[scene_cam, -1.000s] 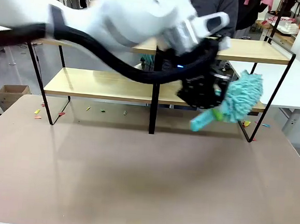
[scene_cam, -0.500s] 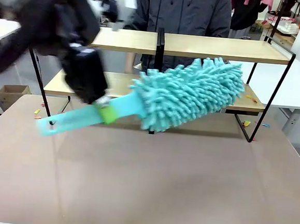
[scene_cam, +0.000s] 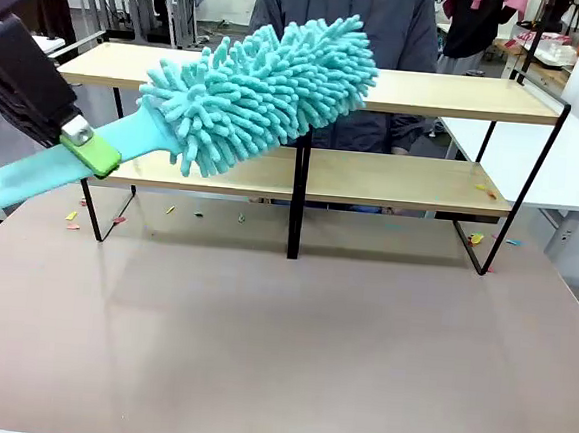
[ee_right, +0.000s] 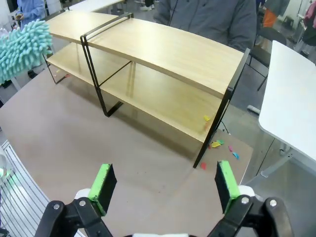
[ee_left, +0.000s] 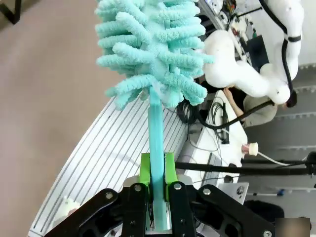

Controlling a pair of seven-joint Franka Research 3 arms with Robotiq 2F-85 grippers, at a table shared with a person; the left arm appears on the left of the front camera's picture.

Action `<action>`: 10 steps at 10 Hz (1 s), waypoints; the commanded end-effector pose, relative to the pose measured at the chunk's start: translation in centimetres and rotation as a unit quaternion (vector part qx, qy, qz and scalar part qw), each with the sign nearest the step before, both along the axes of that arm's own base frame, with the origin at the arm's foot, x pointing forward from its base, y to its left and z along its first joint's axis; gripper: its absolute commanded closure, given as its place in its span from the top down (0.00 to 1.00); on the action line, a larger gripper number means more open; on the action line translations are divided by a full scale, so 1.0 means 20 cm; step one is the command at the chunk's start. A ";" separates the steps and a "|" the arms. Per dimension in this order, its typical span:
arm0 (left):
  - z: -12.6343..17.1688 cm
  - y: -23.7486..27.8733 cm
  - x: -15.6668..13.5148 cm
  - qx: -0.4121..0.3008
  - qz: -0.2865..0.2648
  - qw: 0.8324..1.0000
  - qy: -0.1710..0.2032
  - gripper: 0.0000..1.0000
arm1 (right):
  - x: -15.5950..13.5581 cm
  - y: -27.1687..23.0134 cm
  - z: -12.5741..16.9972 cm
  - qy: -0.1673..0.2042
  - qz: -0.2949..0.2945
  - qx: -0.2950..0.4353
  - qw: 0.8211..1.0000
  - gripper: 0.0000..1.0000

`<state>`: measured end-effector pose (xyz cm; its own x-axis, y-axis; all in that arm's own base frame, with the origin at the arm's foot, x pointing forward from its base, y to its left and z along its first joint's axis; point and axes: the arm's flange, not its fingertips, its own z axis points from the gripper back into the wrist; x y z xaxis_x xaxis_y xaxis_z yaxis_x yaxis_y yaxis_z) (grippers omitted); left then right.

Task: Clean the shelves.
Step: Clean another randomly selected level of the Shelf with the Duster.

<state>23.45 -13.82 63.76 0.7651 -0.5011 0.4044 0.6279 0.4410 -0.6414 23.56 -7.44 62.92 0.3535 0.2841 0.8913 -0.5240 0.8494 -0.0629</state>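
Swung back from the rack's right end to your far left, the left gripper (scene_cam: 75, 137) is clamped on the flat handle of the fluffy turquoise microfibre duster (scene_cam: 260, 79), whose head is raised before the top board. Your right gripper (ee_right: 163, 185) hangs wide open and empty. Behind, the two-tier light-wood shelves in a black metal frame (scene_cam: 459, 96) carry small coloured scraps (scene_cam: 484, 190) at the lower board's right end, so cleaning looks unfinished.

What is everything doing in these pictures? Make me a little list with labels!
Left hand: shut on the fluffy turquoise duster's flat handle
Duster: slanted, head up by the top board's left half
Right hand: open, empty
Shelves: wide two-tier light-wood rack, thin black frame
Mess: small coloured scraps on the lower board's right end
Person: standing behind the shelves
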 end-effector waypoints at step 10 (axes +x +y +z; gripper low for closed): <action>-0.34 -1.08 0.45 0.151 0.023 0.987 0.046 0.12 | 0.00 -0.01 0.00 -0.001 -0.002 0.000 1.000 1.00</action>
<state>31.07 -34.03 56.33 0.7879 -0.5890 0.1800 0.5686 0.5834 -0.5800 23.56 -7.42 62.93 0.3533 0.2844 0.8912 -0.5241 0.8493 -0.0633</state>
